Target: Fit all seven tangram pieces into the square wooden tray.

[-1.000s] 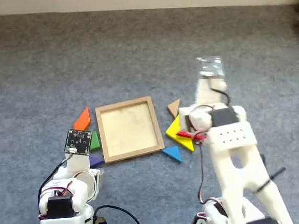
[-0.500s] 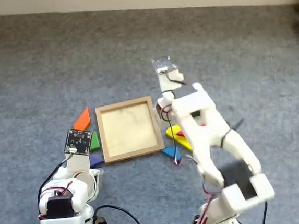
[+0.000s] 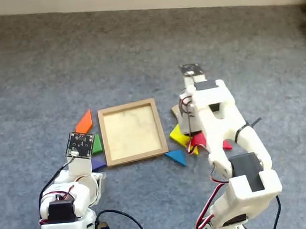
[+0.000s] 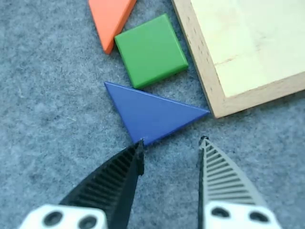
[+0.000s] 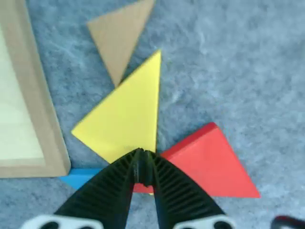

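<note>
The square wooden tray [image 3: 130,131] lies empty on the grey carpet. Left of it are an orange piece [image 3: 84,121], a green square [image 3: 96,144] and a dark blue triangle [image 3: 98,163]. My left gripper [image 4: 170,143] is open just short of the blue triangle [image 4: 152,112], one fingertip at its corner. Right of the tray lie a tan triangle [image 3: 177,111], a yellow triangle [image 3: 180,135], a red triangle [image 3: 201,141] and a light blue triangle [image 3: 176,156]. My right gripper [image 5: 143,164] is shut, its tips where the yellow triangle [image 5: 126,112] meets the red one [image 5: 205,164].
The right arm [image 3: 211,109] leans over the pieces to the right of the tray. In the wrist views the tray rim [image 4: 198,47] runs beside the green square [image 4: 151,50], and the tray rim [image 5: 40,119] lies close to the yellow triangle. Bare carpet stretches behind the tray.
The right arm swung left toward the tray's far right corner, then came back right and lower over the yellow and red triangles. The left arm stayed still.
</note>
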You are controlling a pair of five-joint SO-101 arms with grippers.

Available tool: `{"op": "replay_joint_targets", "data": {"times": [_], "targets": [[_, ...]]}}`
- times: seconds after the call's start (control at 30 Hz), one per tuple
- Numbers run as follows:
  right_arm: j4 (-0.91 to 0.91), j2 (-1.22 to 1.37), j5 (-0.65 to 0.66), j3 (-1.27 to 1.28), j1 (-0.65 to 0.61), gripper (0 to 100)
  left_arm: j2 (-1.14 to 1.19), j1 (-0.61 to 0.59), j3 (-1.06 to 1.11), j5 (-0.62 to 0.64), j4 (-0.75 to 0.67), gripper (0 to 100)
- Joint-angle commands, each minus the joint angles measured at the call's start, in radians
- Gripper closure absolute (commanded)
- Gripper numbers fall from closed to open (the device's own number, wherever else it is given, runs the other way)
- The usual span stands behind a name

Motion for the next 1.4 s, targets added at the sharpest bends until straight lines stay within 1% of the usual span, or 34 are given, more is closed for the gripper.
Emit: {"op": "replay_joint_targets", "data": {"times": [0.0,0.13,0.17,0.37,0.5,0.57,0.63,0.77,0.83,0.97,1.07,1.2,1.37], "targets": [[0.094,-0.018,0.021,-0.058,0.044,99.5,-0.042,-0.012,0.021,0.011,0.003,81],[0.134,-0.019,0.166,-0.059,0.047,99.5,-0.042,-0.012,0.021,0.011,0.003,81],[0.137,-0.022,0.175,-0.059,0.045,99.5,-0.042,-0.012,0.021,0.011,0.003,81],[0.127,-0.170,0.178,-0.053,0.038,99.5,-0.042,-0.012,0.021,0.011,0.003,81],[0.027,-0.278,0.169,-0.038,-0.016,99.1,-0.042,-0.012,0.021,0.011,0.003,81],[-0.005,-0.285,0.126,-0.007,-0.036,97.2,-0.042,-0.012,0.021,0.011,0.003,81],[-0.036,-0.283,0.064,0.016,-0.048,89.9,-0.042,-0.012,0.021,0.011,0.003,81],[-0.064,-0.282,-0.031,0.038,-0.084,65.3,-0.042,-0.012,0.021,0.011,0.003,81],[-0.068,-0.268,-0.054,0.067,-0.111,58.2,-0.042,-0.012,0.021,0.011,0.003,81],[-0.068,-0.177,-0.052,0.088,-0.200,57.4,-0.042,-0.012,0.021,0.011,0.003,81],[-0.105,-0.076,-0.054,0.064,-0.248,58.0,-0.042,-0.012,0.021,0.011,0.003,81],[-0.108,0.027,-0.054,-0.019,-0.252,58.8,-0.042,-0.012,0.021,0.011,0.003,81],[-0.110,0.038,-0.054,-0.085,-0.252,58.9,-0.042,-0.012,0.021,0.011,0.003,81]]}}
